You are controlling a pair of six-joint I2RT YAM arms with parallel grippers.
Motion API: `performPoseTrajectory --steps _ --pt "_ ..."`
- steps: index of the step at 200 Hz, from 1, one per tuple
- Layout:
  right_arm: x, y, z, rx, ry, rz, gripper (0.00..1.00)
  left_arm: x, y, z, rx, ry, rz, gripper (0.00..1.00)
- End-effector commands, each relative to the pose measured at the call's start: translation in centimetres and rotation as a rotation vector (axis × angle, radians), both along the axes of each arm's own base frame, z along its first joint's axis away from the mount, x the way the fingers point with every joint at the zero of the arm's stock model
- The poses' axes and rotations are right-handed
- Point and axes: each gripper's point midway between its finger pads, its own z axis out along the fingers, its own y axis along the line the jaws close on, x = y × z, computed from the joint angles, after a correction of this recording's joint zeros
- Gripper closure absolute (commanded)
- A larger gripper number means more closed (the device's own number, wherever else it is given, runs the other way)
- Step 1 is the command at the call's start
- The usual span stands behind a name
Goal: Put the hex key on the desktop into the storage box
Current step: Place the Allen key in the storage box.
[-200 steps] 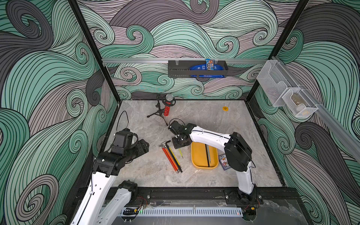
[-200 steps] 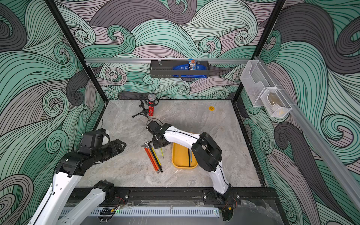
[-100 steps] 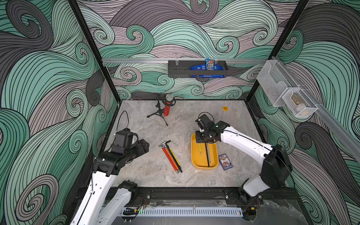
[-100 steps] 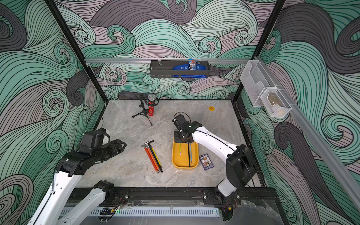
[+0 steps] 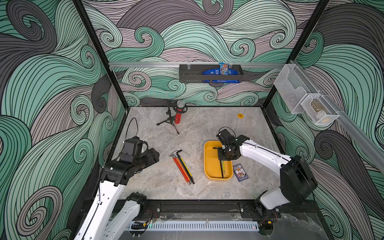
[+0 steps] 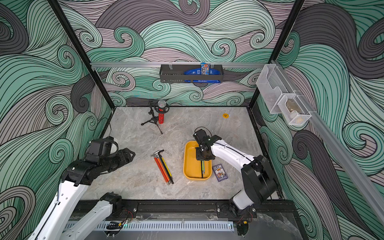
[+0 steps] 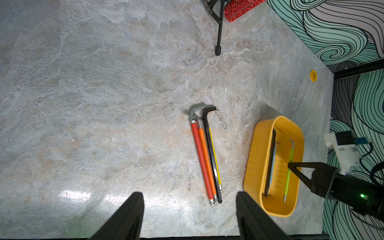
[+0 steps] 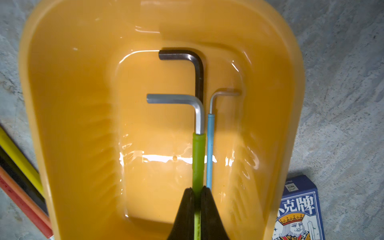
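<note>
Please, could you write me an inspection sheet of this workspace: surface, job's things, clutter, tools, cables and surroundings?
Surface: desktop, grey marble pattern with pale veins.
Job's things: storage box holds a black hex key and a blue hex key; green hex key over the box, in the right tool; four hex keys lie together on the desktop beside the box.
Clutter: playing card pack beside the box; microphone on tripod; round yellow sticker.
Tools: right tool shut on the green hex key; left tool open, empty.
Cables: a black cable loop at each wrist.
Surroundings: black wall rack with snack packets; white mesh baskets.
</note>
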Motion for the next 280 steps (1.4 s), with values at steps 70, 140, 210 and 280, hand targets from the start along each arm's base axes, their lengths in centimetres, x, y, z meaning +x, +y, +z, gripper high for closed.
performPoseTrajectory --steps 70,140,210,280 --pt "0.9 -1.3 -3.3 -0.067 0.047 -0.004 1.00 0.4 -0.4 1.6 -0.013 -0.042 -0.016 0.27" --pt "0.8 -1.4 -3.8 -0.078 0.061 -0.016 0.79 0.4 -0.4 1.6 -0.015 -0.045 -0.017 0.27" --pt "2.5 0.9 1.3 0.017 -0.084 0.004 0.71 0.3 -0.3 1.3 -0.010 -0.041 -0.014 0.27" --pt "1.4 12.0 5.4 0.100 -0.183 0.342 0.73 0.2 0.2 1.0 0.004 -0.041 0.004 0.27"
